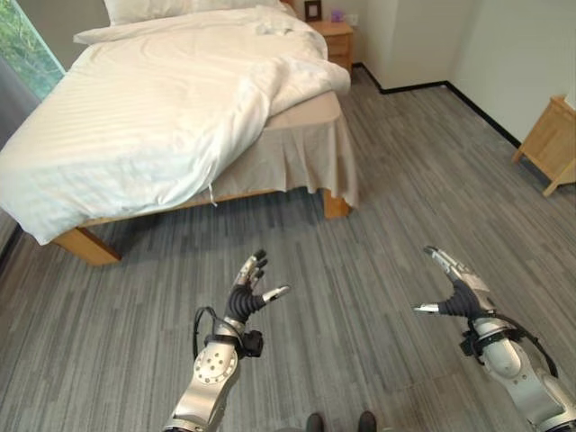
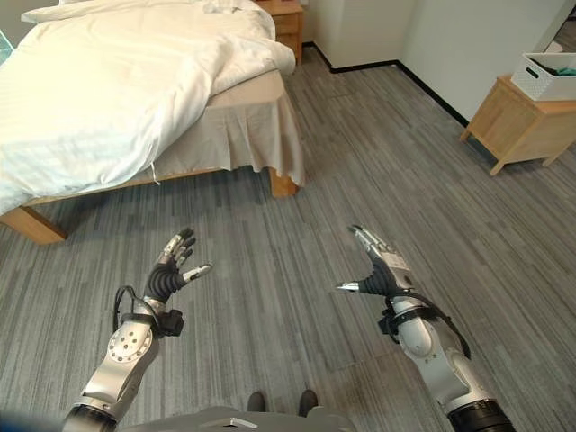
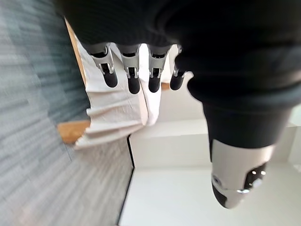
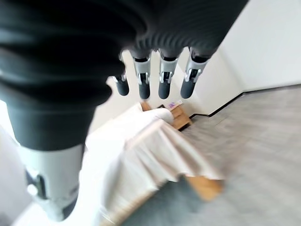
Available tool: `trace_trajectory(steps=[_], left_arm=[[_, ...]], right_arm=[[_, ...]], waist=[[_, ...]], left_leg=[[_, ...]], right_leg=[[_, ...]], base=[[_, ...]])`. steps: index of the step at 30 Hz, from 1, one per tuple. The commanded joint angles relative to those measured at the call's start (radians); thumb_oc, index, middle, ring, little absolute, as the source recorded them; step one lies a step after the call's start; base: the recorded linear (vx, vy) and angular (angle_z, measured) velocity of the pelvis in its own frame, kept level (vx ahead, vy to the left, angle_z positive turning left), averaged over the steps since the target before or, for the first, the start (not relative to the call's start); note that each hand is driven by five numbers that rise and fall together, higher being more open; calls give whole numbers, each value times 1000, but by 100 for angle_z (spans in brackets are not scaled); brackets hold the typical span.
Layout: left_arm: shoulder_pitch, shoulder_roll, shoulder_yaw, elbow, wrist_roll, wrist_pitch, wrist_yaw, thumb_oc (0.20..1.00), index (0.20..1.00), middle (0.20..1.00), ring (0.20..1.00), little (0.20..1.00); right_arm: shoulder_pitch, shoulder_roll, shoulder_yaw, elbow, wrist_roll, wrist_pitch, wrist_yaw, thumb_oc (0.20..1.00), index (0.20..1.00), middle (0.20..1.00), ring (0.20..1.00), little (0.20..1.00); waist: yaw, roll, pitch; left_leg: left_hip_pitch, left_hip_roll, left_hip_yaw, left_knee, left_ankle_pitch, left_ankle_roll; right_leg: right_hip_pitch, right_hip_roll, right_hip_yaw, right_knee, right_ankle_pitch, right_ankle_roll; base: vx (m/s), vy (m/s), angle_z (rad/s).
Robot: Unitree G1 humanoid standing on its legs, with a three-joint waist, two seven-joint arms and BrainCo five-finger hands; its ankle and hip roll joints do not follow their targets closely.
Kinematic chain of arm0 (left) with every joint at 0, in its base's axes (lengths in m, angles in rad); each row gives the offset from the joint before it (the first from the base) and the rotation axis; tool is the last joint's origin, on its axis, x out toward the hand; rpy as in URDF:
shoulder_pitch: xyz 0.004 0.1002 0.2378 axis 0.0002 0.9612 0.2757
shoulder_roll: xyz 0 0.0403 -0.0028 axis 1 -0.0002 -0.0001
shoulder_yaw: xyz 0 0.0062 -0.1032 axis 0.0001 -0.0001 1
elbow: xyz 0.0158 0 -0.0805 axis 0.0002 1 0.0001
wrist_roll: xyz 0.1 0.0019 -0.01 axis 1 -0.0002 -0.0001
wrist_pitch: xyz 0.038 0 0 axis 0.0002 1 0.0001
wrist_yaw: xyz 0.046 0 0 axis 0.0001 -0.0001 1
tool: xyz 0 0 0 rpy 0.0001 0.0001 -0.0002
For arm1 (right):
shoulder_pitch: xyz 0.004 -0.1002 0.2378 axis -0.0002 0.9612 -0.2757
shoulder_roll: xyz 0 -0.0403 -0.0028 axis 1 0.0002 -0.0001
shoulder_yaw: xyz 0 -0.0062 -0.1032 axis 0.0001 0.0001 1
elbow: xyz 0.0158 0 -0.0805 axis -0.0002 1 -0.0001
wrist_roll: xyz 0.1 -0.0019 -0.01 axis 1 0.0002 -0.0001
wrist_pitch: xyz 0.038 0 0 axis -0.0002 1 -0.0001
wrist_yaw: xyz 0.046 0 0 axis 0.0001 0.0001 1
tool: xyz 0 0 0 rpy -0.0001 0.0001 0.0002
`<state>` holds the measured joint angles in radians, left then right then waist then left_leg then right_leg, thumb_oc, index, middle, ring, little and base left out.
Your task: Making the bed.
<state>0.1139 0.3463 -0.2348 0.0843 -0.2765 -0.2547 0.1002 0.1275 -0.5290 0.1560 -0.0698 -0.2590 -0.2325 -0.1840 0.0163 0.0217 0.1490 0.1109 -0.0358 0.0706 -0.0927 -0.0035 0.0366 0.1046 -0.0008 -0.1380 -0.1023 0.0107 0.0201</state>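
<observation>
Far left: bed [image 1: 301, 148] with white duvet [image 1: 153, 108] rumpled, right corner folded back (far end cut off). Left hand [image 1: 245, 297] and right hand [image 1: 459, 292] near, over floor, fingers spread, empty. White basket [image 2: 549, 74] far right, contents unclear.

The bed [image 1: 310, 148] stood on the grey plank floor [image 1: 378, 270] at about eleven o'clock. A white duvet [image 1: 135, 117] lay rumpled across it, folded back at the near corner over the beige skirt, pillows [image 1: 171, 9] at its head.
</observation>
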Motion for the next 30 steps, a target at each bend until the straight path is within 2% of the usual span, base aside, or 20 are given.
trace_trajectory(steps=[1,5,8,9,10,11,12,13,14,15,16,18,19,21,22,23,24,25,27,30], left_arm=[[-48,-1,5,10,-54,-58,-27,1000,1000,1000,1000,1000],[-46,0,1,18,-68,-61,-45,1000,1000,1000,1000,1000],[-52,-1,8,2,-90,-60,-54,1000,1000,1000,1000,1000],[-64,-4,7,0,-94,-61,-51,1000,1000,1000,1000,1000],[-91,-14,-2,0,-99,-67,-40,1000,1000,1000,1000,1000],[-104,-20,-10,3,-98,-68,-32,1000,1000,1000,1000,1000],[-105,-26,-13,5,-103,-62,-33,1000,1000,1000,1000,1000],[-103,-26,-13,5,-103,-62,-34,1000,1000,1000,1000,1000],[-94,-33,-17,7,-103,-58,-35,1000,1000,1000,1000,1000],[-85,-35,-20,7,-101,-55,-34,1000,1000,1000,1000,1000],[-72,-41,-28,8,-103,-52,-31,1000,1000,1000,1000,1000],[-54,-46,-26,-5,-108,-51,-36,1000,1000,1000,1000,1000],[-47,-37,-32,-9,-104,-49,-49,1000,1000,1000,1000,1000],[-85,-24,-72,0,-86,-37,-47,1000,1000,1000,1000,1000],[-95,-17,-79,-2,-78,-37,-47,1000,1000,1000,1000,1000],[-107,-2,-94,-8,-78,-42,-49,1000,1000,1000,1000,1000],[-120,3,-94,-6,-80,-39,-47,1000,1000,1000,1000,1000],[-130,6,-98,-6,-78,-39,-48,1000,1000,1000,1000,1000],[-139,5,-101,-13,-85,-39,-51,1000,1000,1000,1000,1000],[-132,-2,-100,-12,-91,-42,-60,1000,1000,1000,1000,1000]], right_arm=[[-25,25,-42,-75,265,-86,49,1000,1000,1000,1000,1000],[-32,42,-49,-101,312,-98,69,1000,1000,1000,1000,1000],[-41,7,-46,-93,235,-78,71,1000,1000,1000,1000,1000],[-48,-4,-41,-86,219,-72,67,1000,1000,1000,1000,1000],[-25,-14,-48,-85,208,-70,67,1000,1000,1000,1000,1000],[0,-17,-56,-80,196,-64,67,1000,1000,1000,1000,1000],[10,-16,-52,-78,195,-52,71,1000,1000,1000,1000,1000],[12,-16,-51,-79,195,-51,71,1000,1000,1000,1000,1000],[21,-16,-46,-79,194,-48,81,1000,1000,1000,1000,1000],[24,-18,-40,-70,195,-47,85,1000,1000,1000,1000,1000],[16,-34,-28,-46,202,-43,83,1000,1000,1000,1000,1000],[10,-43,-15,-52,175,-44,94,1000,1000,1000,1000,1000],[19,-31,-8,-62,162,-42,111,1000,1000,1000,1000,1000],[-2,-4,28,-56,155,-42,109,1000,1000,1000,1000,1000],[-21,2,39,-58,149,-41,110,1000,1000,1000,1000,1000],[-46,9,59,-68,133,-40,117,1000,1000,1000,1000,1000],[-61,17,68,-61,124,-34,119,1000,1000,1000,1000,1000],[-62,21,69,-63,112,-33,117,1000,1000,1000,1000,1000],[-60,20,73,-76,106,-29,123,1000,1000,1000,1000,1000],[-48,25,75,-77,110,-28,128,1000,1000,1000,1000,1000]], waist=[[12,-46,-30],[10,-43,-28],[9,-37,-13],[12,-41,8],[9,-53,57],[14,-75,93],[18,-76,90],[24,-79,86],[31,-75,74],[39,-59,65],[66,-48,53],[99,-60,29],[100,-74,10],[93,-114,-4],[90,-115,-6],[63,-100,-1],[53,-82,5],[44,-66,9],[7,-49,19],[-36,-36,23]], left_leg=[[-6,70,4,5,19,-87],[-2,72,3,5,14,-88],[9,76,7,26,28,-86],[-23,74,5,97,1,-93],[-174,90,-1,375,38,-161],[-306,138,36,588,179,-213],[-385,171,112,522,155,-166],[-384,170,121,525,147,-163],[-388,164,156,420,115,-135],[-394,159,159,326,131,-129],[-422,184,164,95,212,-140],[-435,172,108,24,252,-149],[-411,165,123,21,274,-136],[-330,112,159,19,231,-80],[-297,100,175,11,209,-61],[-219,85,175,6,159,-37],[-176,95,184,5,133,-30],[-148,97,184,5,112,-26],[-77,88,174,5,62,-29],[-11,74,154,5,19,-35]], right_leg=[[16,-89,-16,15,26,103],[17,-87,-14,15,22,101],[24,-80,-6,15,16,87],[33,-83,-5,15,1,82],[37,-86,-15,16,-5,58],[73,-83,-26,15,-25,33],[99,-70,-25,15,-59,32],[98,-75,-19,15,-63,34],[107,-72,-7,15,-80,46],[116,-59,4,15,-93,56],[160,-66,24,15,-132,81],[221,-82,62,15,-176,102],[264,-94,93,15,-182,95],[204,-122,103,228,-106,149],[153,-133,110,332,-20,184],[45,-152,96,525,119,238],[-8,-174,58,591,158,238],[-43,-199,10,609,164,232],[-119,-219,-63,564,105,203],[-194,-187,-91,434,45,162]], base=[[30,-37,0],[14,-33,0],[38,-59,-1],[-92,-149,-5],[7,-268,30],[218,-269,30],[303,-152,23],[364,23,-5],[324,109,-15],[639,238,-33],[760,242,-49],[829,173,-90],[853,159,-126],[640,177,-84],[485,200,-68],[518,214,-52],[523,193,-21],[518,155,0],[463,74,-9],[425,-53,33]])
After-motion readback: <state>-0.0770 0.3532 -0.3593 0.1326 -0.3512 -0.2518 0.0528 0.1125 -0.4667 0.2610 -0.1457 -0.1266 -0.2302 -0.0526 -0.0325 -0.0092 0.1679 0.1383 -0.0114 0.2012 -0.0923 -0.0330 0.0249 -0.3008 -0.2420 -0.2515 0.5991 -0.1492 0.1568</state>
